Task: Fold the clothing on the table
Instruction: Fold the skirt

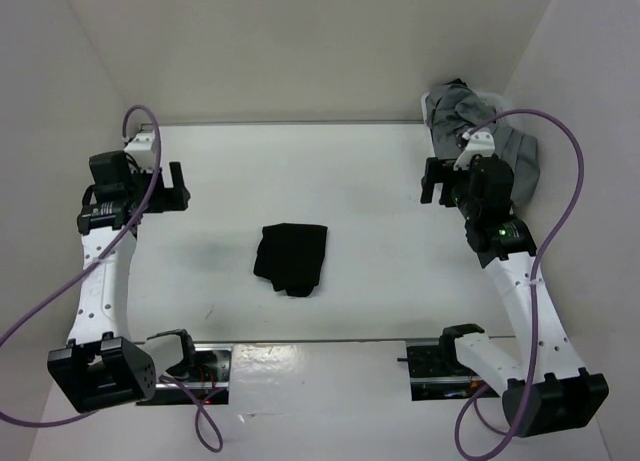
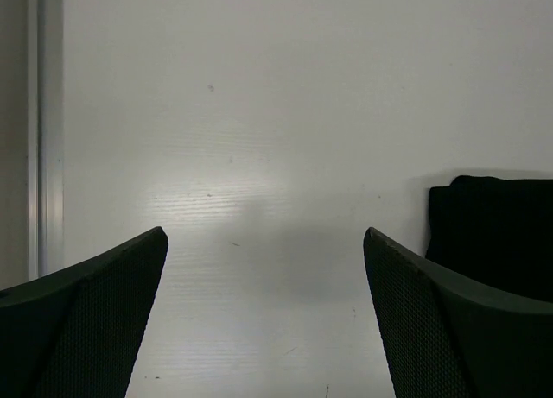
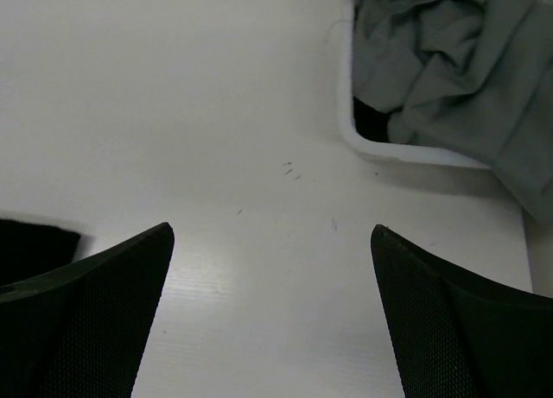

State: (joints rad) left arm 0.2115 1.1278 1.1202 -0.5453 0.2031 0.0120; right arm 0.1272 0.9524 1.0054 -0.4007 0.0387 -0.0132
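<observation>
The black clothing (image 1: pixel 291 258) lies in a small folded bundle near the middle of the white table (image 1: pixel 340 181). Its edge also shows in the left wrist view (image 2: pixel 497 230) and as a dark corner in the right wrist view (image 3: pixel 30 247). My left gripper (image 1: pixel 176 189) hovers at the table's left side, well apart from the clothing, jaws wide open and empty (image 2: pixel 263 268). At the right side my right gripper (image 1: pixel 432 181) hangs open too, with only bare table between its fingers (image 3: pixel 272 268).
A white bin (image 3: pixel 380 148) heaped with grey garments (image 1: pixel 480 131) stands at the back right corner, close behind the right arm. White walls enclose the table. A metal rail (image 1: pixel 320 356) runs along the near edge. Purple cables loop off both arms.
</observation>
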